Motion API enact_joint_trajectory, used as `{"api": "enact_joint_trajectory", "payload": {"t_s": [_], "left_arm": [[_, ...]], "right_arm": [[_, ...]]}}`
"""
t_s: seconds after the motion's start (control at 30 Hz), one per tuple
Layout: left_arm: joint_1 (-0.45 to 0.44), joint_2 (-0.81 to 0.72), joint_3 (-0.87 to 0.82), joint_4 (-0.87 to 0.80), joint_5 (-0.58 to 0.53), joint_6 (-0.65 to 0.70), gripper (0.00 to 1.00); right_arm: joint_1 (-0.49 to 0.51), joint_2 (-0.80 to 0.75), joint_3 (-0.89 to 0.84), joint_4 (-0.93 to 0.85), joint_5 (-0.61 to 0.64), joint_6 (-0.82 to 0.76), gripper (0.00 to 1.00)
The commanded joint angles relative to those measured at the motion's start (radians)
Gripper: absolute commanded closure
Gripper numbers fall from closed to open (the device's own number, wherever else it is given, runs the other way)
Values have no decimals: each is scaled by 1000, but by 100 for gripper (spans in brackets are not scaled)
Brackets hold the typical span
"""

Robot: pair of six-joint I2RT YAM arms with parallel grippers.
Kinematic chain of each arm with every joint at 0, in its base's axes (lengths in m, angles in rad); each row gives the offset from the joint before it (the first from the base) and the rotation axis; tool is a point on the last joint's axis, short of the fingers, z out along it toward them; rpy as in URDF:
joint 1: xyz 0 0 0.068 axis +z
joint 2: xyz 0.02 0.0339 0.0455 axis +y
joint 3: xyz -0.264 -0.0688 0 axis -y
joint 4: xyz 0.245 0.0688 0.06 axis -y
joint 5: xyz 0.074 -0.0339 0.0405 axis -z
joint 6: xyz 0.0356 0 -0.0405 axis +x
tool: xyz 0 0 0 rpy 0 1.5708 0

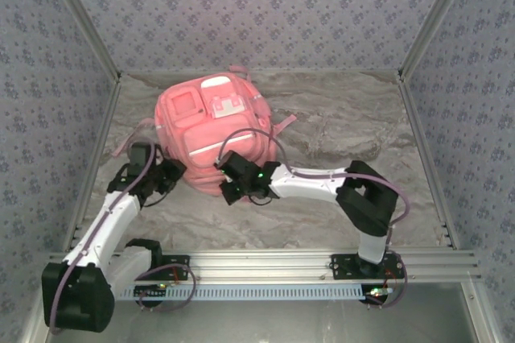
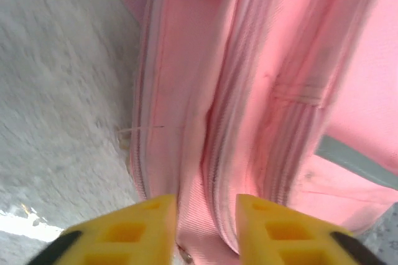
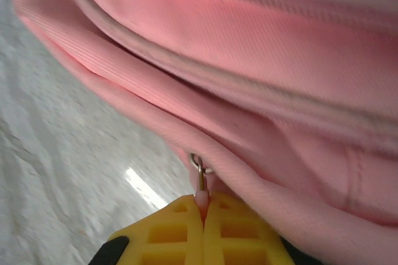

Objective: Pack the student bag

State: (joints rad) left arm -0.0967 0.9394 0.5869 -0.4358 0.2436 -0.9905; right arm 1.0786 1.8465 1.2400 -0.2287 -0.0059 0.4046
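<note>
**Apparently mid-zip: two arms work on the student bag (image 1: pixel 213 130)**

The student bag lies flat with its front pockets up, left of centre toward the back of the table (image 1: pixel 346 134), its near edge facing the arms. The right gripper (image 3: pixel 204 215) has its yellow fingers pressed shut on the pink zipper pull (image 3: pixel 200 184) at that near edge, probably to run the zip along its track. The left gripper (image 2: pixel 205 215) sits at the bag's left side. Its fingers stand apart with a ridge of pink fabric between them, not visibly pinched, and it looks placed to steady the bag against the pull. Whether anything is packed inside cannot be told. The table is grey and marble-patterned. Walls (image 1: pixel 265 13) papered in a small floral print close it on three sides, and a metal rail (image 1: pixel 265 262) carries the arm bases.
</note>
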Motion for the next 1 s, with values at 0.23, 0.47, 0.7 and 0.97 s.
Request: {"api": "enact_joint_trajectory", "payload": {"t_s": [0.23,0.47,0.7,0.97], "left_arm": [[43,-225,-76,-107,123,-126,41],[-14,-226,-178,44,128,-280,41],[-73,-147,-188,140,74,-312,49],[-78,-16,-175,225,36,-285,75]], "right_arm": [[2,123,103,97,-105,114,100],[7,131,79,109,-95,131,100],[14,132,83,97,-88,135,100],[19,141,90,71,-72,129,100]]}}
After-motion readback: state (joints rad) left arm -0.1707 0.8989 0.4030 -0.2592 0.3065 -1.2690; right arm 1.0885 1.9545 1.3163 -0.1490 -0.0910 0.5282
